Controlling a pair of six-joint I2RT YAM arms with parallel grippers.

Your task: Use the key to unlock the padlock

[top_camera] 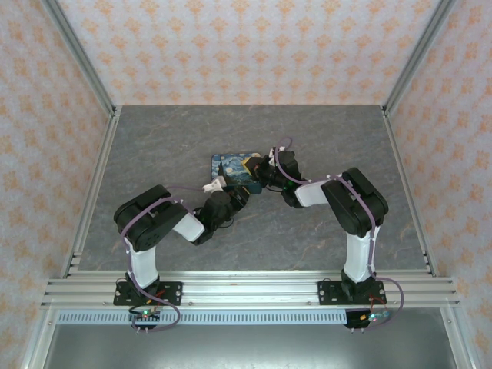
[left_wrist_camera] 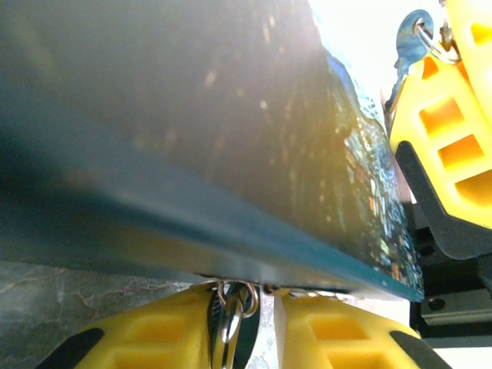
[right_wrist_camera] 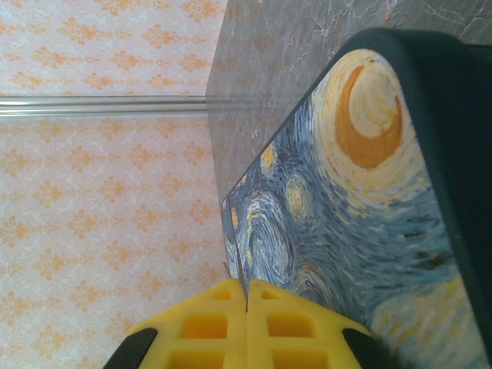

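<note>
The padlock (top_camera: 229, 165) lies mid-table with its swirling blue-and-yellow face up. From the near side my left gripper (top_camera: 235, 187) reaches its edge. In the left wrist view the padlock's dark teal side (left_wrist_camera: 192, 138) looms over my left gripper (left_wrist_camera: 267, 300). The key (left_wrist_camera: 231, 327) stands edge-on with its ring between the yellow fingers, against the left one. A slit separates it from the right finger. My right gripper (top_camera: 260, 175) is at the padlock's right edge, shut (right_wrist_camera: 246, 286) beside the painted face (right_wrist_camera: 361, 215). A second blue-headed key (left_wrist_camera: 411, 34) on a ring sits at its fingertip (left_wrist_camera: 450, 123).
The grey stone-patterned table (top_camera: 323, 138) has papered walls on three sides, with aluminium posts (top_camera: 81, 58) at the back corners. A slotted rail (top_camera: 246, 288) along the near edge carries both arm bases. The two forearms angle in towards the padlock.
</note>
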